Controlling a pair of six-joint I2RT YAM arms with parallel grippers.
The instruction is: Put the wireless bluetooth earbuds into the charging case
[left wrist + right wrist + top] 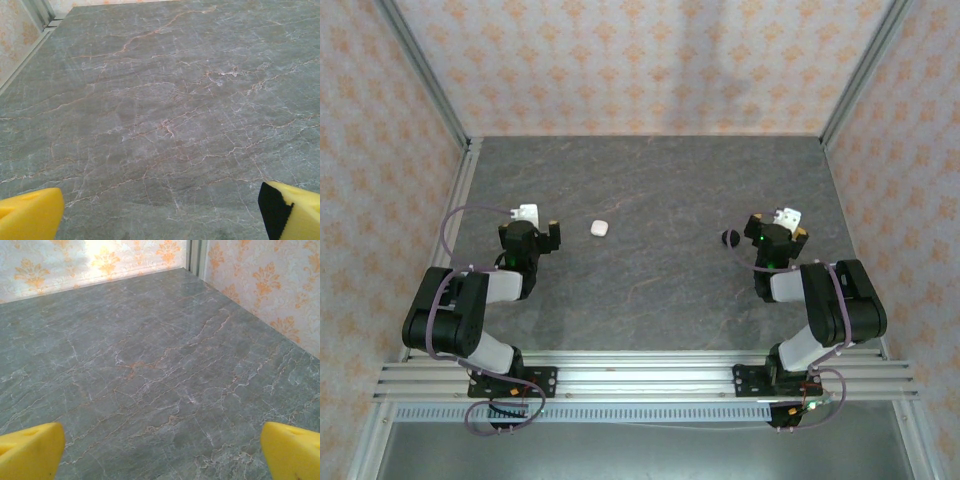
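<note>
A small white charging case [599,228] lies shut on the dark marbled table [650,180], to the right of my left gripper [532,220]. A small black case [730,238] sits just left of my right gripper [778,222]. Both grippers hover low over the table and stand open. In the left wrist view the left gripper [160,214] has only bare table between its yellow fingertips [30,214]. The right gripper [162,452] likewise has bare stone between its yellow pads [292,450]. The earbuds are out of view.
Patterned walls with metal corner posts [430,80] enclose the table on three sides. An aluminium rail [650,375] carrying both arm bases runs along the near edge. Open stone stretches across the table's far half.
</note>
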